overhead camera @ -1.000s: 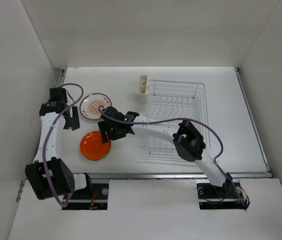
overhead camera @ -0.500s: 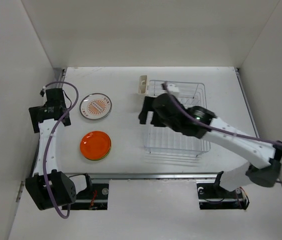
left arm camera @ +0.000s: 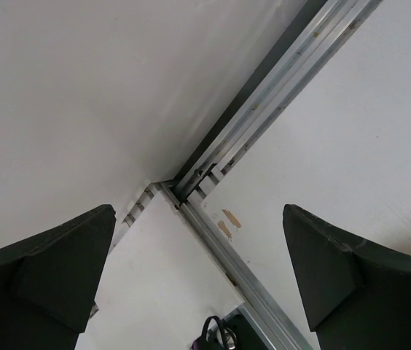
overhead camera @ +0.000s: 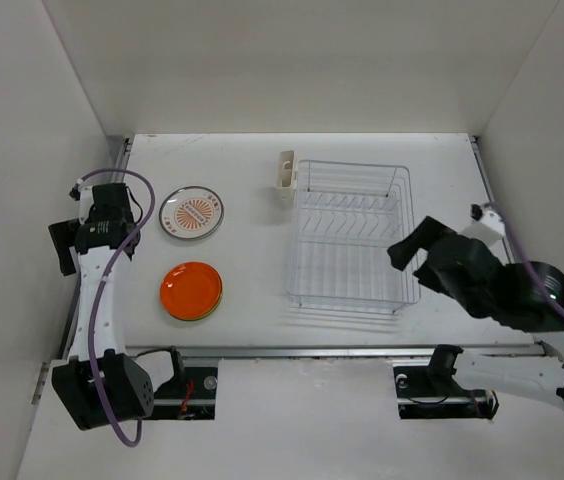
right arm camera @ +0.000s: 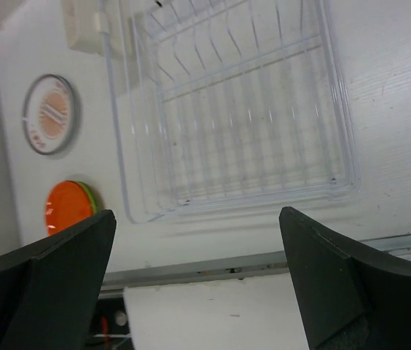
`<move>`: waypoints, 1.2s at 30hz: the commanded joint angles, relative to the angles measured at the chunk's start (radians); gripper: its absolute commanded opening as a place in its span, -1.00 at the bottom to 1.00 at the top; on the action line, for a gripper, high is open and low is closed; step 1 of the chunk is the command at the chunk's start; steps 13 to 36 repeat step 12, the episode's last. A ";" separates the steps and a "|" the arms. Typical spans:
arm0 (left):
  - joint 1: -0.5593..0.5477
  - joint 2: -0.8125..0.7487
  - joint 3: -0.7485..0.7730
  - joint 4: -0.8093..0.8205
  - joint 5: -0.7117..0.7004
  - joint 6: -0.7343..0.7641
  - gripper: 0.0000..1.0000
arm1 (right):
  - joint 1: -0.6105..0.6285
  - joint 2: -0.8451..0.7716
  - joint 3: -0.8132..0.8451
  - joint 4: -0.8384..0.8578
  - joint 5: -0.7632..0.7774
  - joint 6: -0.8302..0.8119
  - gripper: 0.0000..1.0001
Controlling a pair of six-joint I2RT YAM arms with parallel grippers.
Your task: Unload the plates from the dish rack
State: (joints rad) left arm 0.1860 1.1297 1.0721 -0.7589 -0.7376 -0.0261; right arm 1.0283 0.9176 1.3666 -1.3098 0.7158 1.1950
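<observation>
Lying left of dish rack [overhead camera: 347, 300], orange plate [overhead camera: 191, 290], orange-centred plate [overhead camera: 192, 213]

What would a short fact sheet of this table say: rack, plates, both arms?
dish rack: empty, no plates in its slots
cream cup: on the rack's far left corner
white plate with orange centre: flat on the table, left of the rack
orange plate: top of a stack, green edge showing beneath
left gripper: open, holding nothing
right gripper: open, holding nothing, by the rack's right side
</observation>
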 commanded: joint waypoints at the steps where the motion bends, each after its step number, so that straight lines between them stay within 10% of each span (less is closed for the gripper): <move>1: 0.004 -0.027 0.025 -0.039 -0.020 -0.028 1.00 | -0.005 -0.140 -0.012 -0.063 0.034 0.074 1.00; 12: 0.004 -0.097 0.014 -0.057 0.086 0.000 1.00 | -0.005 -0.456 -0.136 0.021 -0.009 0.083 1.00; 36: 0.004 -0.097 0.014 -0.057 0.086 0.000 1.00 | -0.005 -0.456 -0.136 0.021 -0.009 0.083 1.00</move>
